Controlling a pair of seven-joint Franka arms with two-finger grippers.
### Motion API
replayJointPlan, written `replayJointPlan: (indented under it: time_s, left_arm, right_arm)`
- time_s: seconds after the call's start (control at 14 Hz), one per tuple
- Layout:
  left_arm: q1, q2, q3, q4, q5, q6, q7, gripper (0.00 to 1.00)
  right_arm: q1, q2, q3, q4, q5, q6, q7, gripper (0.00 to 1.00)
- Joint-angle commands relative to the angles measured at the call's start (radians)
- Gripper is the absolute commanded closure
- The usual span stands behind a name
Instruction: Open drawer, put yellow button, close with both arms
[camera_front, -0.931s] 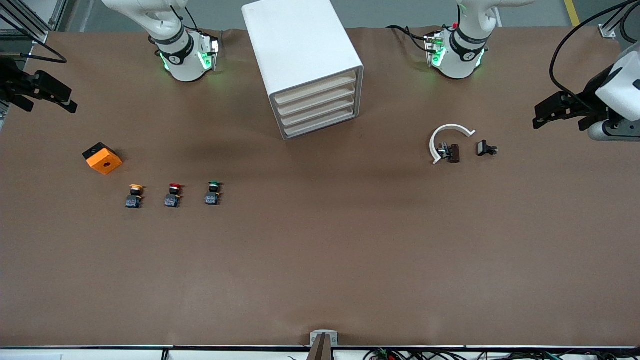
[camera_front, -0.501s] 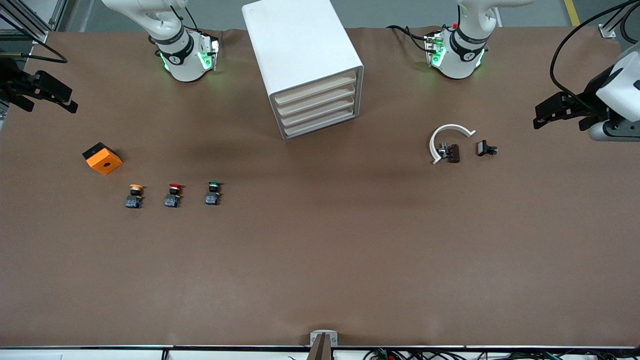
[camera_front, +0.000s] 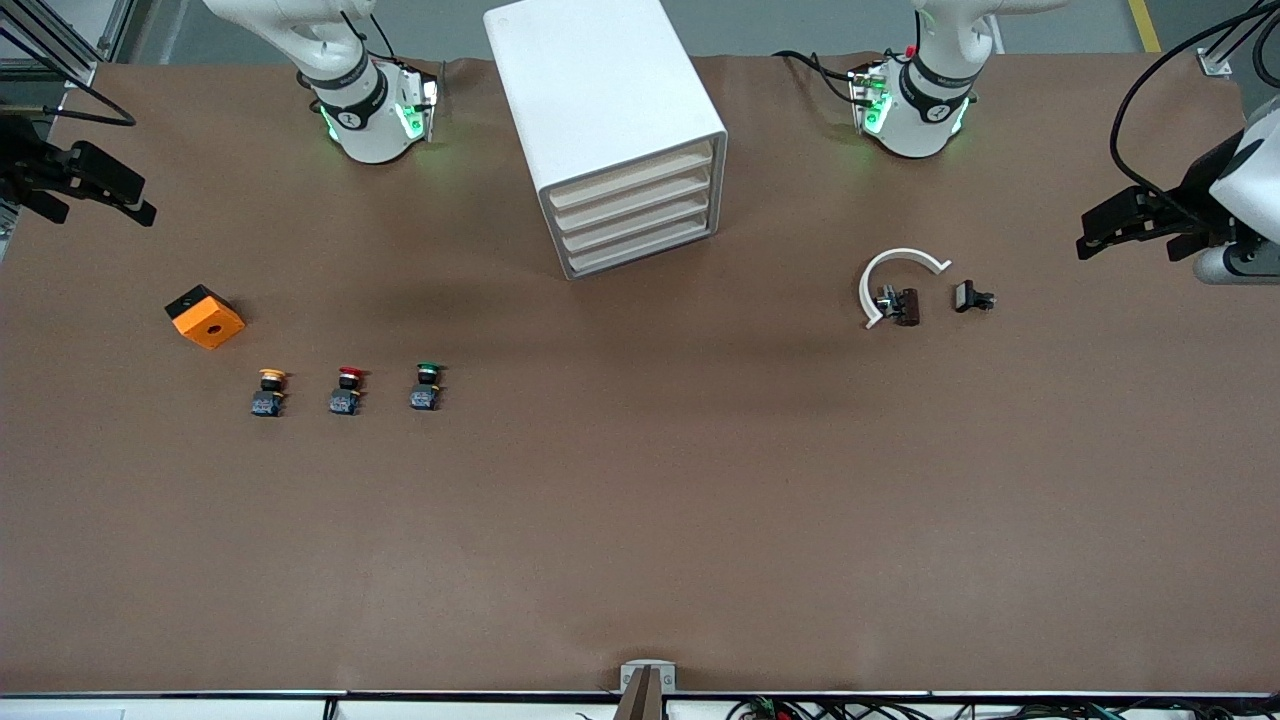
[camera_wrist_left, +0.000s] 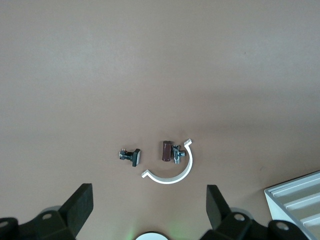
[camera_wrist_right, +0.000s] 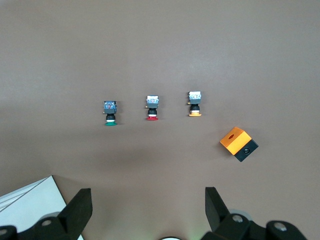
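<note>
In the front view, the right gripper (camera_front: 140, 212) hangs wide open and empty over its end of the counter (camera_front: 640, 520), and the yellow button (camera_front: 269, 391) lies toward its five o'clock. The closed drawer cabinet (camera_front: 610, 130) stands midway along the counter. The left gripper (camera_front: 1090, 243), likewise spread and empty, waits at the other end, so the right arm is judged much the nearer for the pick.

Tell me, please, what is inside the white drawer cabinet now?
The white drawer cabinet shows four drawer fronts, all pushed in, so whatever they hold is covered. The yellow button is not inside: it stands on the table beside the red button.
</note>
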Motion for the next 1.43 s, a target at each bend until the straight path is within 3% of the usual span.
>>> replayJointPlan:
  time_s: [0.0, 0.21, 0.64, 1.07, 1.36]
  left_arm:
    - [0.006, -0.001, -0.003, -0.024, -0.018, -0.012, -0.036, 0.00]
    - [0.001, 0.014, -0.009, -0.079, -0.018, 0.020, -0.072, 0.00]
    - [-0.031, 0.033, -0.032, -0.243, -0.020, 0.209, -0.164, 0.00]
    - [-0.054, 0.168, -0.110, -0.246, -0.017, 0.290, -0.370, 0.00]
    - [-0.123, 0.273, -0.119, -0.237, -0.011, 0.341, -0.588, 0.00]
  right_arm:
    - [0.005, -0.021, -0.003, -0.016, 0.012, 0.000, -0.005, 0.00]
    - [0.005, -0.021, -0.003, -0.016, 0.012, -0.002, -0.005, 0.00]
    - [0.005, -0.021, -0.003, -0.016, 0.010, 0.000, -0.005, 0.00]
    - [0.007, -0.021, -0.003, -0.015, 0.012, 0.001, -0.005, 0.00]
    - [0.005, -0.021, -0.003, -0.015, 0.010, 0.003, -0.006, 0.00]
